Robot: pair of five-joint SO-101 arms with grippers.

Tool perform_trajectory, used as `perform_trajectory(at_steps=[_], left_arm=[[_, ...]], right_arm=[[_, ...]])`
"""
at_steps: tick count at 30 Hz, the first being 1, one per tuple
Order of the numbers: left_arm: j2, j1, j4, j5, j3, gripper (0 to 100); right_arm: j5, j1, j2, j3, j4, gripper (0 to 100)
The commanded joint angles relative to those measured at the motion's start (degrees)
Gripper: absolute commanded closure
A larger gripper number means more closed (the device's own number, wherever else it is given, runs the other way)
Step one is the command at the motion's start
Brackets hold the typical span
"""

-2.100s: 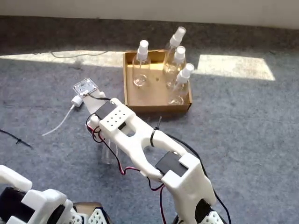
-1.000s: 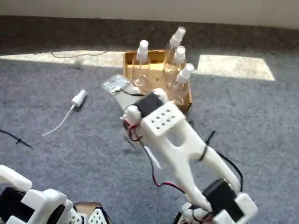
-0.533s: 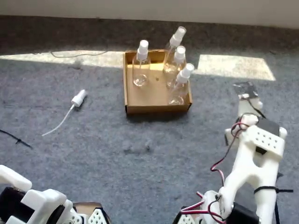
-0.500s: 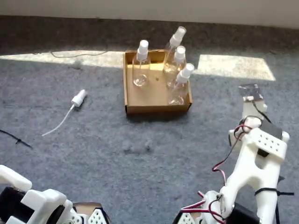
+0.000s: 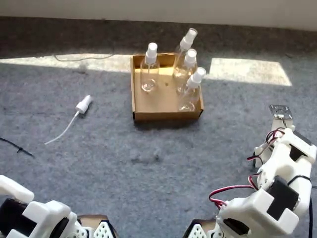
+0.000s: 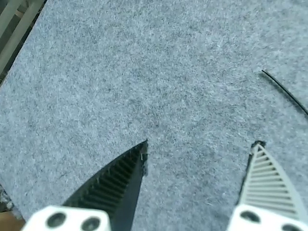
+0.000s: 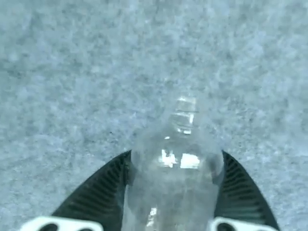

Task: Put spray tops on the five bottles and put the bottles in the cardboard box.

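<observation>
Your right gripper [image 7: 175, 155] pinches the clear, capless plastic bottle [image 7: 173, 192]; your left gripper [image 6: 201, 144] hangs spread wide; in the high view the brown cardboard box [image 5: 168, 117] sits upper centre, the white spray top [image 5: 83, 105] at left.

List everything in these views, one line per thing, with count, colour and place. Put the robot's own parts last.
cardboard box: one, brown, on the carpet, far middle of the high view.
bottles with spray tops: four, clear with white tops, standing in the cardboard box.
uncapped bottle: one, clear, held in the right tool.
loose spray top: one, white with a thin tube, lying on the carpet left of the box in the high view.
thin black cord: one, black, on the carpet near the high view's left edge.
carpet: one, grey, under everything.
left tool: one, one black and one pale finger, open above bare carpet.
right tool: one, black fingers, shut on the uncapped bottle.
</observation>
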Motion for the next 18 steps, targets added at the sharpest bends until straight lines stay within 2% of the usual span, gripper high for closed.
perform_trajectory(at_steps=[1,8,13,18], left_arm=[[-0.8,0.3,0.3,-0.4,-0.5,70],[-0.8,0.3,0.3,-0.4,-0.3,70],[-0.8,0.3,0.2,-0.4,-0.3,70],[-0.8,0.2,0.1,-0.4,-0.3,70]], right_arm=[[0.3,0.9,0.3,-2.2,-0.7,69.8],[-5.9,-0.6,0.4,-4.6,0.1,69.8],[-10.8,-3.5,0.7,-13.5,9.5,69.8],[-12.6,-5.7,0.8,-19.8,12.7,69.8]])
